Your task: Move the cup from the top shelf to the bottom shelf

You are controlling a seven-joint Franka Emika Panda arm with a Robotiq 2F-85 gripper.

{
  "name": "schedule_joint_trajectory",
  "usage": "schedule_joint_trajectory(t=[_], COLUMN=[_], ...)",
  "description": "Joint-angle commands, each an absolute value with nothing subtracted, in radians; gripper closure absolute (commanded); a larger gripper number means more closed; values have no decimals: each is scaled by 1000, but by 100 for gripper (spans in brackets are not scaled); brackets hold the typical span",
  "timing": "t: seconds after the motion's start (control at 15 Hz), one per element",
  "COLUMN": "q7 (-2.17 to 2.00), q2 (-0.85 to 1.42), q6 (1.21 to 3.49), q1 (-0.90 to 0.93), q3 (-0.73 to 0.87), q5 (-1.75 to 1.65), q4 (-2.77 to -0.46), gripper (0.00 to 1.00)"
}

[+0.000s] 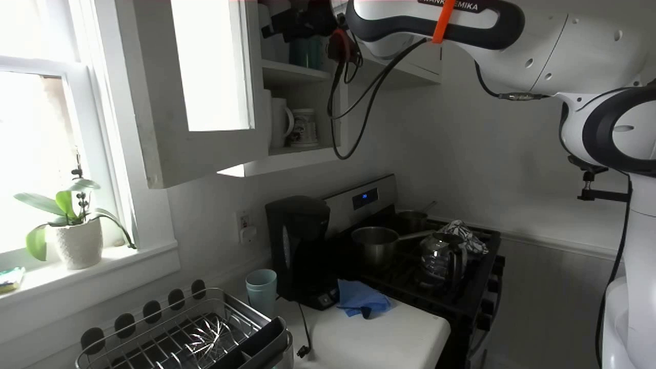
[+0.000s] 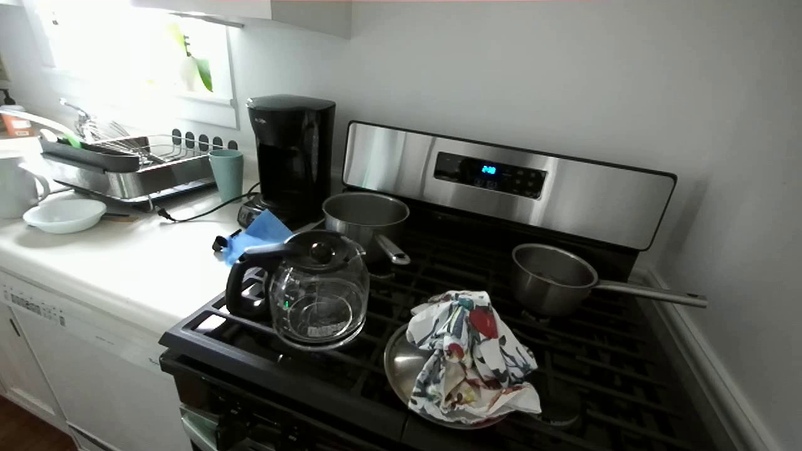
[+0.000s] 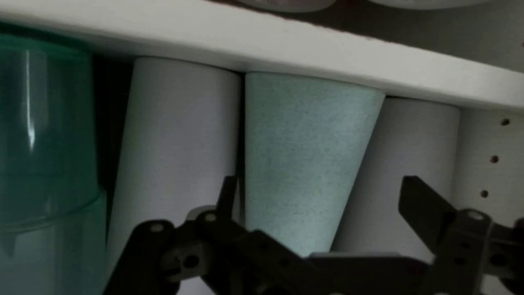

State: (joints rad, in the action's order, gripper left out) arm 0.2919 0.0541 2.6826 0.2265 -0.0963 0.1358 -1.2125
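Note:
The wrist picture appears upside down. A speckled light green cup (image 3: 307,143) stands with its wide end on the top shelf (image 3: 286,45), between two pale grey cups (image 3: 176,143) (image 3: 413,164). My gripper (image 3: 319,180) is open, its fingertips apart on either side of the light green cup, and nothing is held. I cannot tell how deep the fingers reach. In an exterior view my gripper (image 1: 279,25) is at the top shelf (image 1: 294,73) inside the white cupboard. The bottom shelf (image 1: 302,152) lies below, with mugs on it. The light green cup cannot be made out there.
Translucent green cups (image 3: 45,143) stand beside the grey cups. A white mug (image 1: 279,123) and a patterned mug (image 1: 305,128) stand on the bottom shelf. The open cupboard door (image 1: 205,146) sticks out at the left. A cable loop (image 1: 353,148) hangs in front of the cupboard.

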Motion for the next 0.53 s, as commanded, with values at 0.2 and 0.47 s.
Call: schedule_joint_trajectory(t=[0.2, 0.47], q7=[247, 220], q2=[117, 139], q6=[2740, 2784], q1=[241, 246], q3=[-104, -99], q5=[113, 94], q4=[-1149, -1145], gripper=[0, 0])
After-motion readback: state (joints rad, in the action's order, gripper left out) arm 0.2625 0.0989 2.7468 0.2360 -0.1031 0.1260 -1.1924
